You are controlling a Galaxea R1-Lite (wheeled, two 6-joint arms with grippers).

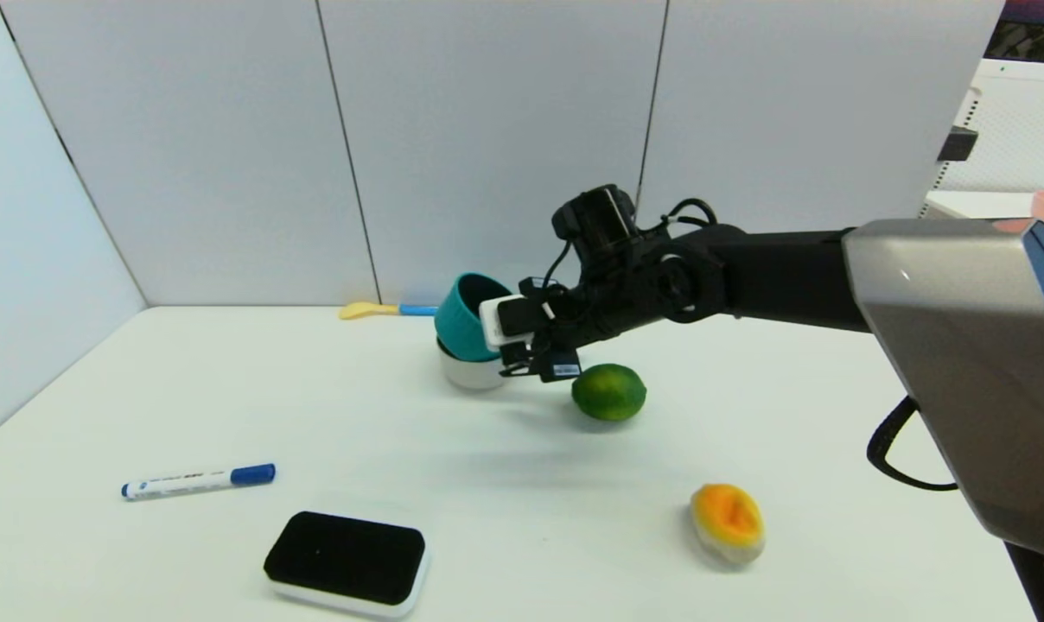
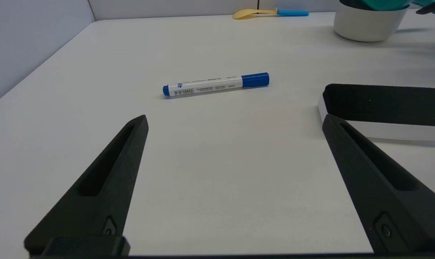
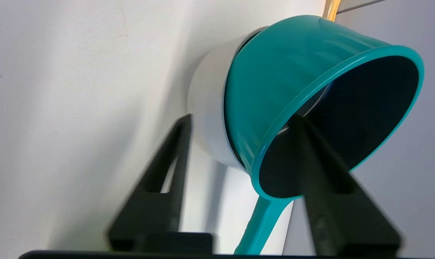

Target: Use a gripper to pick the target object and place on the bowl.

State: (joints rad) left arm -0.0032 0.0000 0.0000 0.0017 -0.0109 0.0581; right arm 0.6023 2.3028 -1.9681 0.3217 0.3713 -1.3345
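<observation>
The teal saucepan (image 1: 464, 315) rests tilted in the off-white bowl (image 1: 472, 374) at the back middle of the table, its black inside facing up and to the right. My right gripper (image 1: 512, 356) is right beside it. In the right wrist view the right gripper (image 3: 241, 118) is open; its fingers stand either side of the saucepan's (image 3: 293, 82) rim and handle without clamping them, and the bowl (image 3: 208, 108) sits under the pan. My left gripper (image 2: 234, 118) is open and empty, low over the table near the front left.
A green lime (image 1: 608, 391) lies just right of the bowl. An orange melon piece (image 1: 728, 523) is at the front right. A blue marker (image 1: 198, 480) and a black eraser (image 1: 346, 560) lie at the front left. A yellow spoon (image 1: 384, 309) lies by the back wall.
</observation>
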